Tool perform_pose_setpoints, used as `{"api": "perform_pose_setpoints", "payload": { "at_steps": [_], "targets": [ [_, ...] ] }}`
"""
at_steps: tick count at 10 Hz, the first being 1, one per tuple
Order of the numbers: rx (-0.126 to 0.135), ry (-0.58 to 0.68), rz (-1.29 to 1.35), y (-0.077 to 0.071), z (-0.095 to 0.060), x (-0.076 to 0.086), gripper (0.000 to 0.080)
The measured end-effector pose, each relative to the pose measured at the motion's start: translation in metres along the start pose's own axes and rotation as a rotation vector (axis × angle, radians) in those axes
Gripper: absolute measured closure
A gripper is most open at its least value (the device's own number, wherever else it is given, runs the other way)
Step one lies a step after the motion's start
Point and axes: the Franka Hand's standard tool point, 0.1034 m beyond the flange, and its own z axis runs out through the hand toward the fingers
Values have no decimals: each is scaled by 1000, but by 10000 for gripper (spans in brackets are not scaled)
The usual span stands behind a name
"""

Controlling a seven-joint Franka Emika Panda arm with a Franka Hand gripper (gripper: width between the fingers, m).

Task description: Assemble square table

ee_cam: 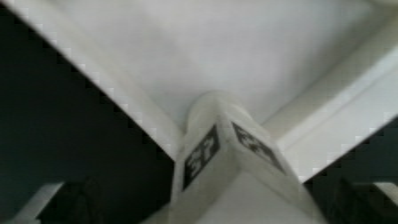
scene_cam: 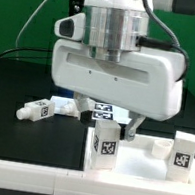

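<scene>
Square table panel (scene_cam: 141, 165) lies on the black surface (scene_cam: 10, 93), with two tagged legs (scene_cam: 105, 145) standing upright at its corners. The jaws are wide open on both sides of one of these legs, holding nothing. A third leg (scene_cam: 33, 109) lies loose toward the exterior view's left.

Two legs upright on panel (scene_cam: 130, 167); third leg (scene_cam: 35, 109) off panel.

Bright, even light in the exterior view. Soft blur at the wrist, smearing the short white tagged plastic leg (ee_cam: 224, 150).
</scene>
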Motion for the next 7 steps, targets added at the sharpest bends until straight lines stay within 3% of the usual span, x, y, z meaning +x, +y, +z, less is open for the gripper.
{"api": "perform_pose_setpoints", "payload": {
  "at_steps": [2, 5, 6, 7],
  "targets": [
    [0, 2, -183, 0, 0, 1, 151],
    [4, 89, -644, -12, -3, 8, 151],
    [2, 83, -636, -11, -3, 8, 238],
    [2, 84, -620, -10, -3, 8, 373]
  ]
}}
